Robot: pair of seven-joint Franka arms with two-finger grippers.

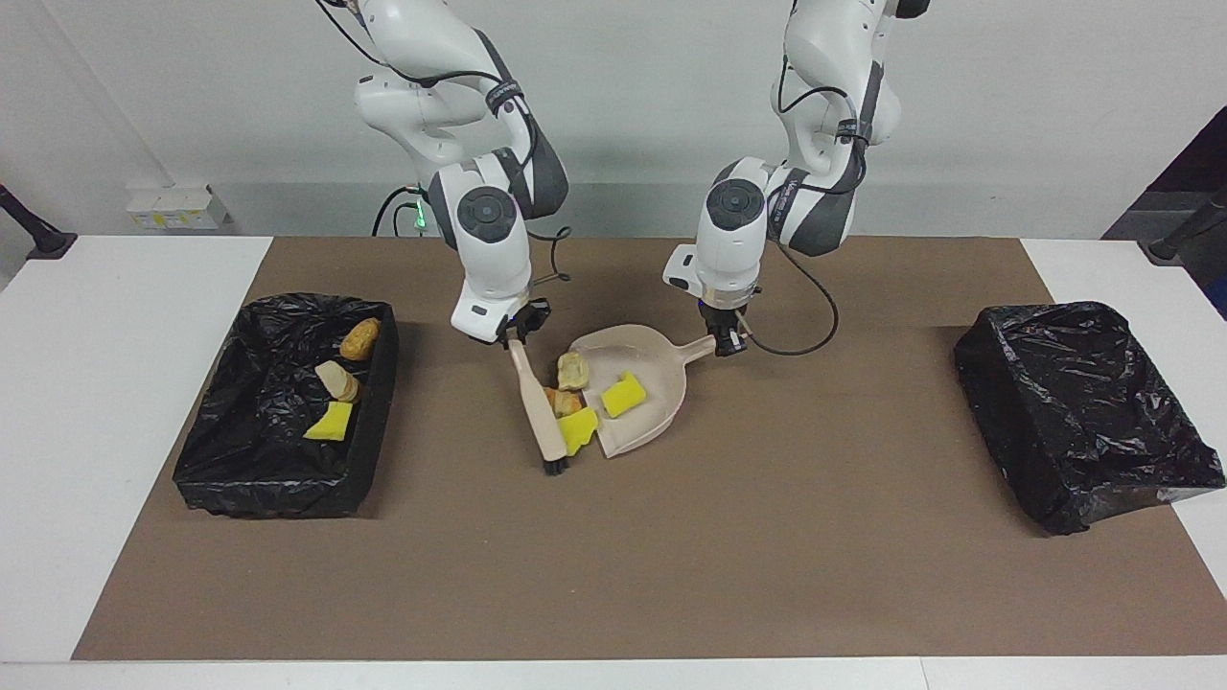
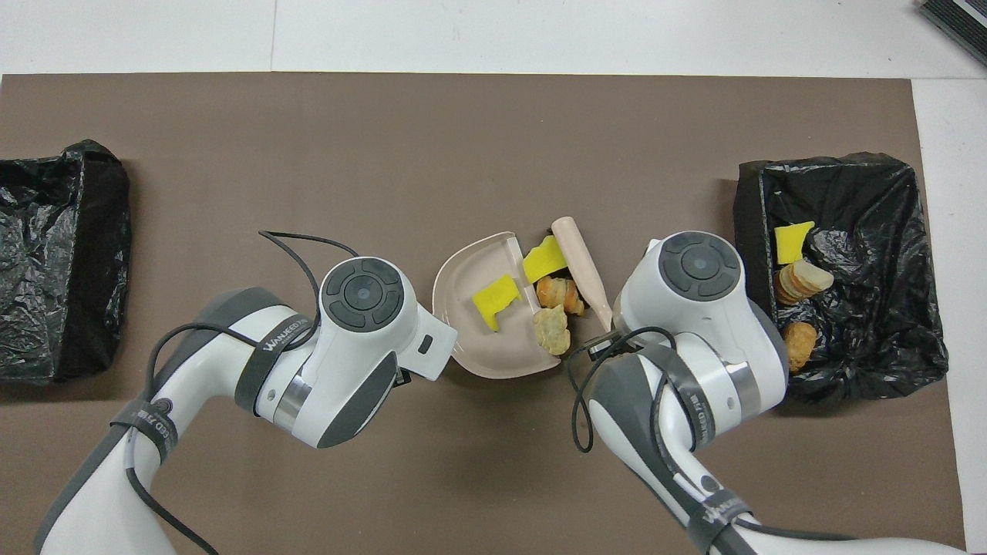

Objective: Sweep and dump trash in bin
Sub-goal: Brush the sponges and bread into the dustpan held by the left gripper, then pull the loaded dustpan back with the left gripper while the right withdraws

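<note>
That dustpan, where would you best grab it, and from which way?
By its thin handle, from above. The dustpan lies flat with scraps in its wide scoop, and the handle pokes out toward the robots, clear of the scraps. The left claw is shut on it there.

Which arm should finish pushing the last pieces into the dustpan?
Right. Its end effector holds the brush against the trash at the dustpan lip; the left end effector is holding the dustpan's handle.

Both arms reach down mid-desk, wrists bent low; the right pincer (image 1: 519,335) and the left pincer (image 1: 730,342) are each clamped tight.
</note>
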